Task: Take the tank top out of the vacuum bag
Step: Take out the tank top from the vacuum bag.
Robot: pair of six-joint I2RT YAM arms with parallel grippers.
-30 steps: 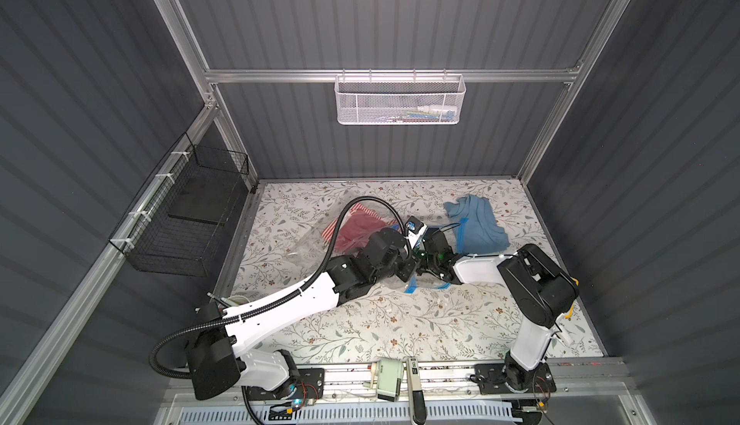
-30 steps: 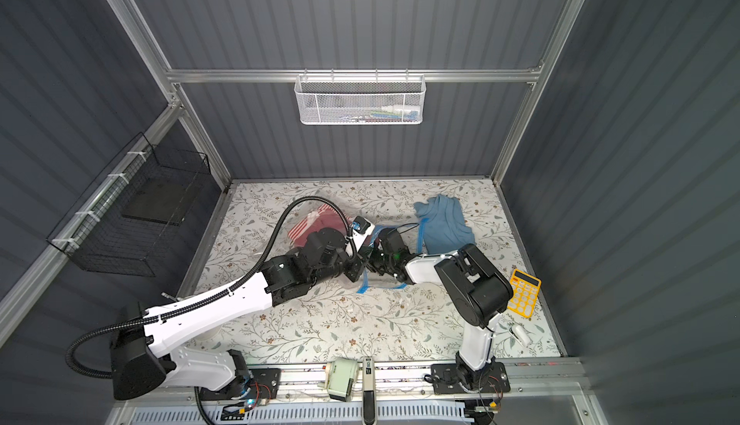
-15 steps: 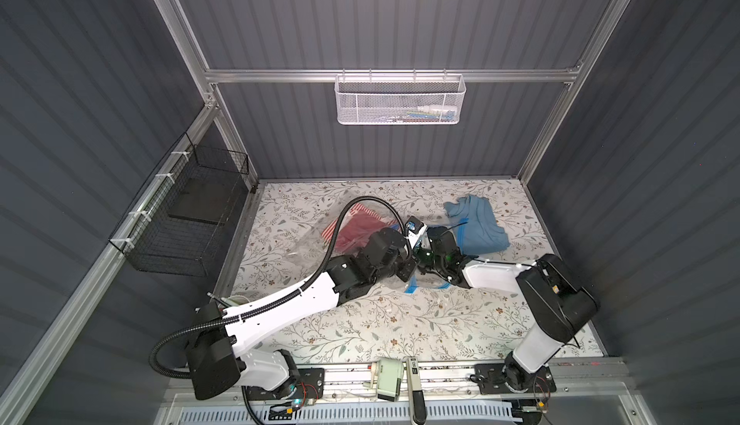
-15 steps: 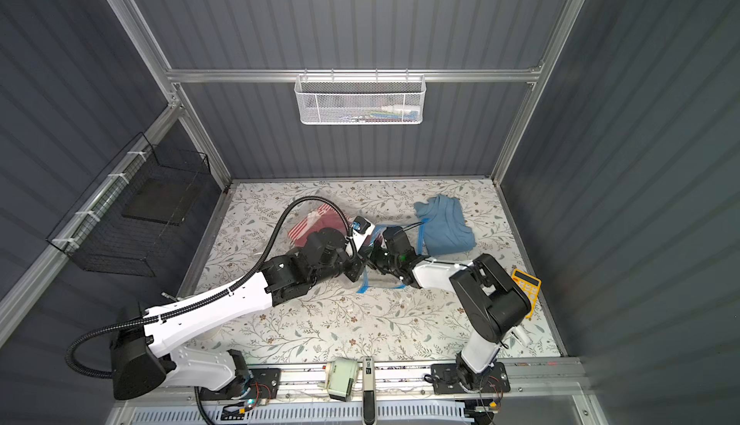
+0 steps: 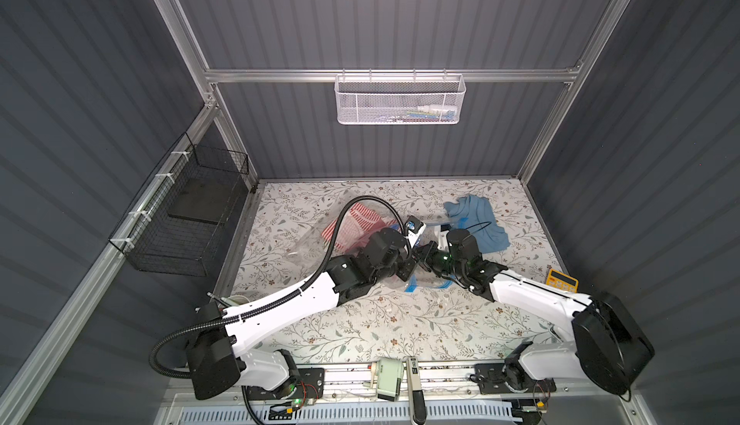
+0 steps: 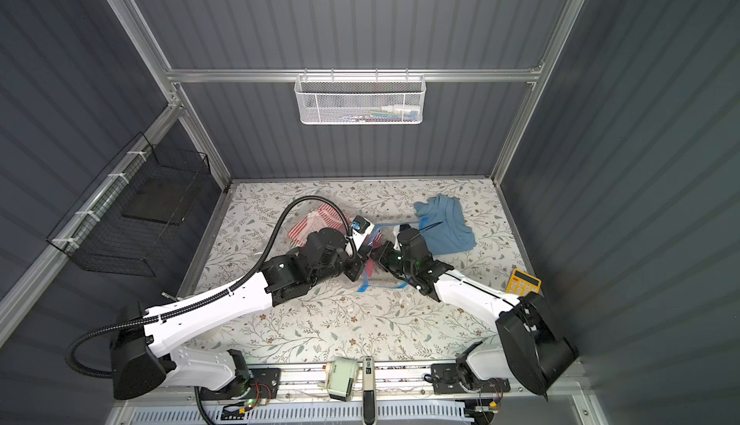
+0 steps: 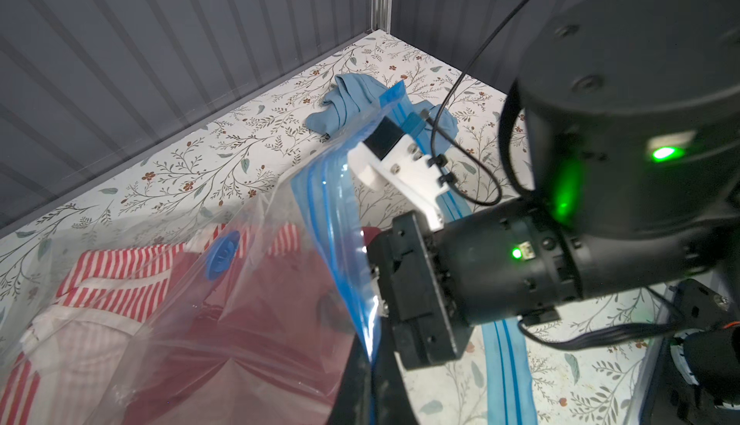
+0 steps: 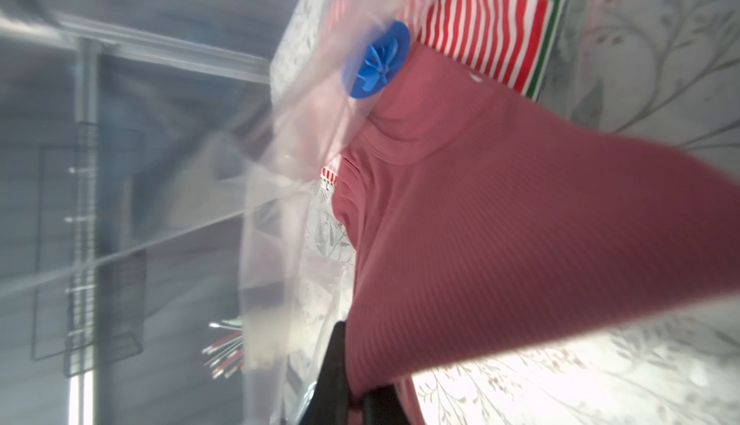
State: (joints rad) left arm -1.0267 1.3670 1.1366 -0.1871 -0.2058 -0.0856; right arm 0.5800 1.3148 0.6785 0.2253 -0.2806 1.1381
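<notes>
both jaws closed: left gripper on the zip edge of the vacuum bag, right gripper on the tank top inside it. mouth is best held up, top drawn out straight.

Left claw and right claw nearly meet, both pinched closed.

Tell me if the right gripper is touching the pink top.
Touching: the right wrist view shows the fingers of the right gripper pinching the pink top between them.
</notes>
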